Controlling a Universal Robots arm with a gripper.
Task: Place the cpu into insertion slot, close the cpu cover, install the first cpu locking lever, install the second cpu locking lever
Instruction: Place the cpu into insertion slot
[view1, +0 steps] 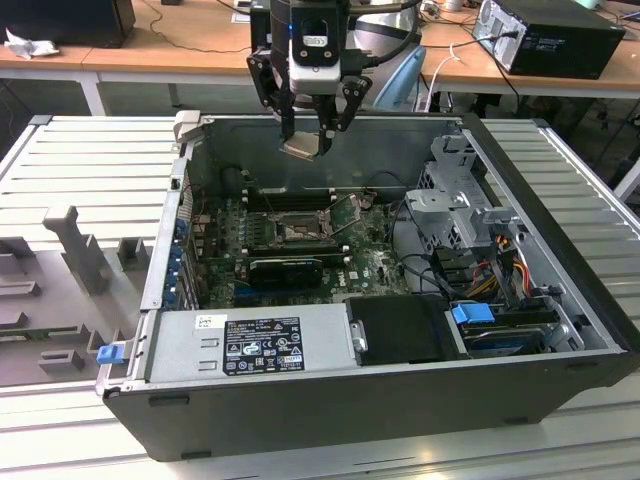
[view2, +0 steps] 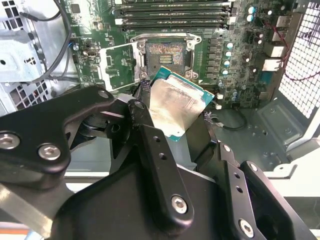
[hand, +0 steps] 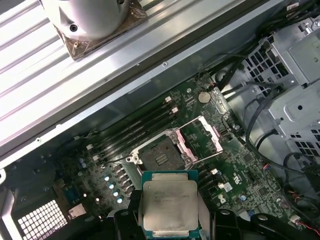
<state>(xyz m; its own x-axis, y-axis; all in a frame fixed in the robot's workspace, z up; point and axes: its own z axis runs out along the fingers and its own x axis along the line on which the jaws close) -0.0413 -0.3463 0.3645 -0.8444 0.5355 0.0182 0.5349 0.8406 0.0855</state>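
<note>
Gripper (view1: 306, 135) clamped on the cpu (view1: 303, 148), held above the open computer case (view1: 400, 400). Inside, the insertion slot (view1: 297, 232) lies empty, its cpu cover (hand: 216, 140) raised.

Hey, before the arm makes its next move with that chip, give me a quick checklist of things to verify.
1. The gripper is shut on the cpu: ok.
2. The insertion slot is empty: ok.
3. The cpu cover is swung open, off the slot: ok.
4. The cpu hangs above the open case, touching nothing else: ok.
5. The cpu is level: not ok, it looks tilted in the exterior view.
6. Corner marks matched to the slot: cannot tell.
</note>
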